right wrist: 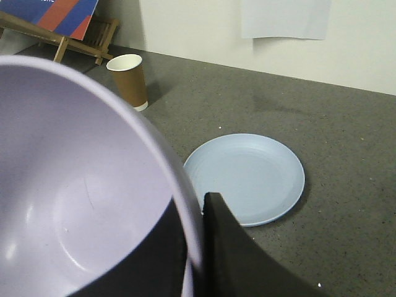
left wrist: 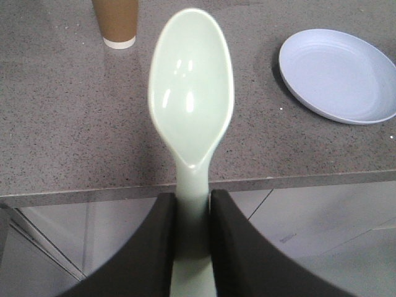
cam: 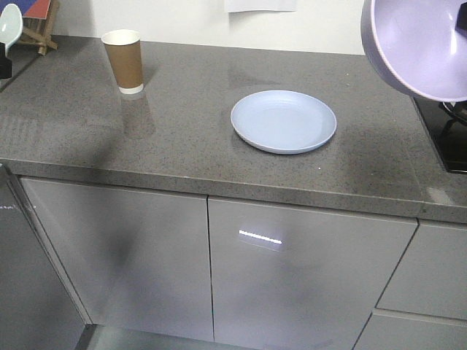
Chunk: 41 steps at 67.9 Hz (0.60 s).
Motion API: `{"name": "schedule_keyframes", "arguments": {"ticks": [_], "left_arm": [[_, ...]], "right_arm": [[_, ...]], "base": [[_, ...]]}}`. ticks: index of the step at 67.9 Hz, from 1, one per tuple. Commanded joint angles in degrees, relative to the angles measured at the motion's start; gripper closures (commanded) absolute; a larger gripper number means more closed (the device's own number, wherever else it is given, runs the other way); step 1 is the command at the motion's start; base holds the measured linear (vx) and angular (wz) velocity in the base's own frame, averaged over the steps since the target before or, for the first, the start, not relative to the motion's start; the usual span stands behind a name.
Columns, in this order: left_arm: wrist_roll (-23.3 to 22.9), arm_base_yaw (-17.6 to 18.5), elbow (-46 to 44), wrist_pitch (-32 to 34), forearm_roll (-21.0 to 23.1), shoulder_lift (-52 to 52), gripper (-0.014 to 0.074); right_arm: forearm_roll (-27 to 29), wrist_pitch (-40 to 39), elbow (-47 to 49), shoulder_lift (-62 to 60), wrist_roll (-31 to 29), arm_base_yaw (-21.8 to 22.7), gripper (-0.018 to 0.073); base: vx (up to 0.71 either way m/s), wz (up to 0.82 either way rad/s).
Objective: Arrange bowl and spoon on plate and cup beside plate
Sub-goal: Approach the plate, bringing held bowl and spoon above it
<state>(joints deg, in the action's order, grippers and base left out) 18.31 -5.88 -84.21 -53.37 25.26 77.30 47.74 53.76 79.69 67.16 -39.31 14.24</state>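
Spoon aloft on my left, bowl aloft on my right.
My left jaws are clamping the handle of the small mint-green plastic spoon (left wrist: pixel 190 93). On the grey speckled tabletop (cam: pixel 182 124), the brown paper cup (cam: pixel 124 60) is standing upright, well apart from the bare, round pale-blue plate (cam: pixel 283 120). My right jaws are pinching the deep lavender plastic bowl's (cam: pixel 427 44) rim, tilted high. That thin rim grip is risking a slip when lowering.
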Motion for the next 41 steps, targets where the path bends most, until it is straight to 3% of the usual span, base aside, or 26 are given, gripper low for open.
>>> {"name": "schedule_keyframes", "arguments": {"ticks": [1, 41], "left_arm": [[0.0, -0.1, -1.3, 3.1, 1.9, -1.7, 0.0603], [0.0, -0.1, -1.3, 3.1, 1.9, -1.7, 0.0603]], "right_arm": [[2.9, -2.9, 1.7, -1.1, -0.4, 0.4, 0.0562], [2.9, -2.9, 1.7, -1.1, -0.4, 0.4, 0.0562]], "base": [[0.07, 0.05], [0.07, 0.0]]}}
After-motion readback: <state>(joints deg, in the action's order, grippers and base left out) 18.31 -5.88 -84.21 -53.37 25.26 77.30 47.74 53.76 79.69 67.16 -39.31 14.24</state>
